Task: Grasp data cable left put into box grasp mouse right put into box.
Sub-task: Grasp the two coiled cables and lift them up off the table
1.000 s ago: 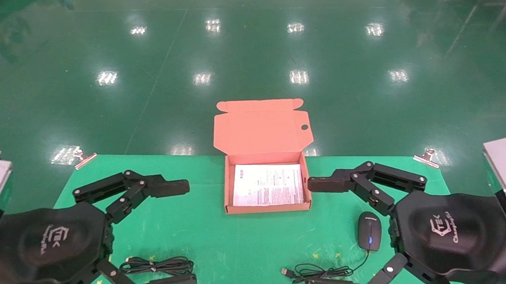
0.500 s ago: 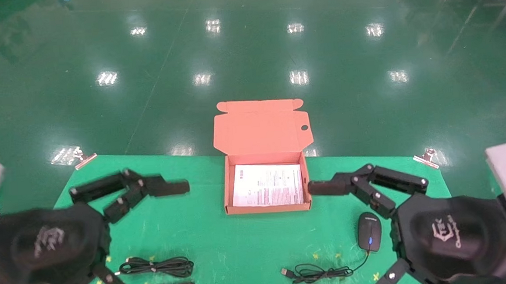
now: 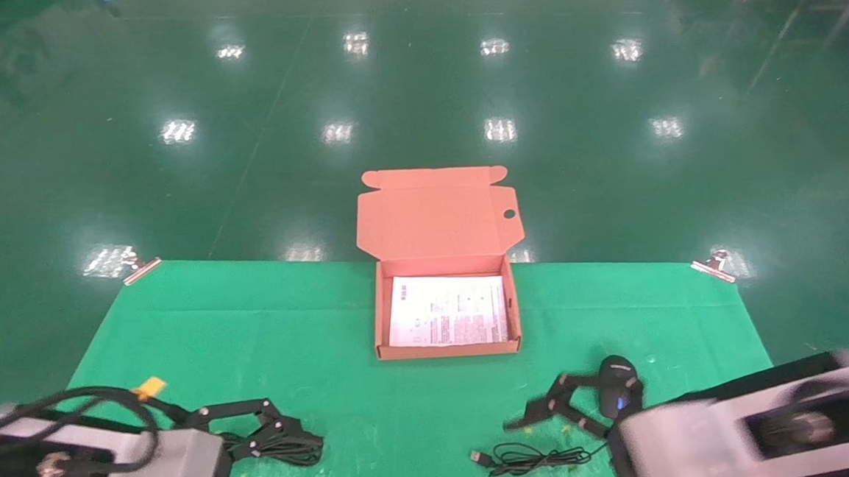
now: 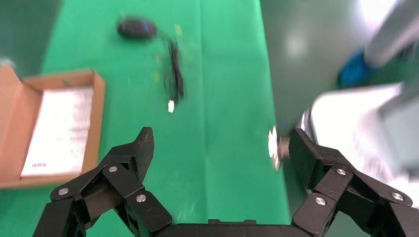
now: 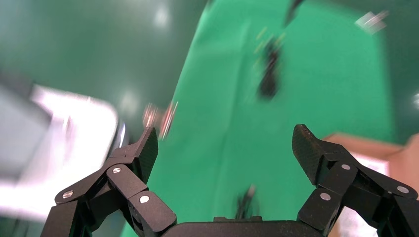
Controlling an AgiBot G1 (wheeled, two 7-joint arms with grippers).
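The orange-brown box lies open at the table's middle, lid flap back, a white printed sheet inside. The looped data cable lies near the front left. My left gripper is open, well above it and partly covering it; the left wrist view shows only green cloth between its fingers. The black mouse lies front right, its cord bundled beside it. My right gripper is open well above the mouse, one finger partly hiding it. The right wrist view shows the cord's plug near the palm.
The green cloth is clamped by metal clips at the far corners. Glossy green floor lies beyond. The left wrist view shows the mouse, its cord and the box farther off.
Both arms have dropped from a raised pose over the table to a lower one at the near edge. Both grippers have come down but are still well above the table.
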